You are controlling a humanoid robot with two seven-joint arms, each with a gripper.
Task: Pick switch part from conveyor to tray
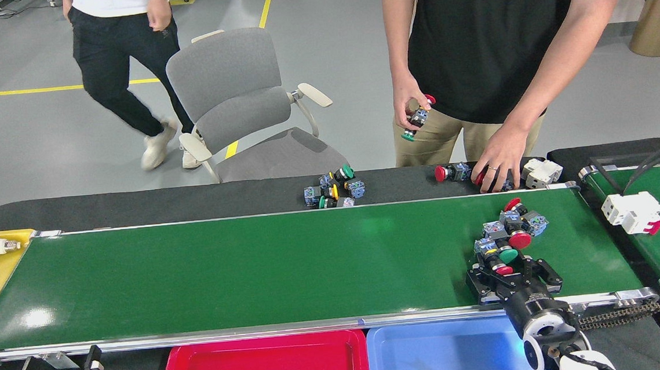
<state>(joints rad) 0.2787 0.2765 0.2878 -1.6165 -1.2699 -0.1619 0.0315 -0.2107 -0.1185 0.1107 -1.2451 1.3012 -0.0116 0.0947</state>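
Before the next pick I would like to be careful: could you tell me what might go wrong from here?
The switch parts lie bunched and touching on the conveyor, so the right claw, open at the nearest one, may catch two or knock the others away. A person's hand rests just past the far rail, near that cluster, so a reach beyond it could meet the hand.

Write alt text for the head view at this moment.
The right gripper reaches over the green conveyor at a cluster of switch parts, above empty red and blue trays. A person behind handles more parts.
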